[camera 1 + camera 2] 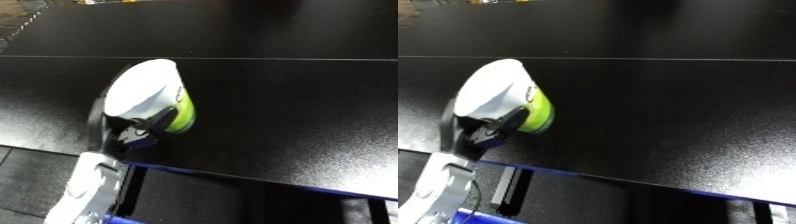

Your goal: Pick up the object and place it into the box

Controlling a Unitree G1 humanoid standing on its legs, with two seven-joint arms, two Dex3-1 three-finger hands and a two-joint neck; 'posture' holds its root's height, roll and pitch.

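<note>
- At the lower left edge, the white and silver left forearm [84, 192] comes up into view from below.
- A blue strip [620, 181] runs along the near edge of the table, slanting down toward the right, with dark flooring below it.
- At the lower right corner, a small pale part [378, 212] shows; whether it belongs to the right arm cannot be told, and no right robot hand is visible.
- The left robot hand [120, 131] is black and sits just past the table's near edge, its fingers curled round the lower part of the object.
- The object [151, 95] is a cup-like container with a white body and a bright green band on its right side; it is tilted, with its wide white end leaning up and away to the left.
- The object is held at the left of the view, over the near part of the table; whether it touches the surface cannot be told.
- The black table [284, 100] stretches away, with a thin pale seam [664, 59] crossing it from side to side beyond the object.
- At the far top edge, blurred light patches [98, 2] show, too unclear to name.
</note>
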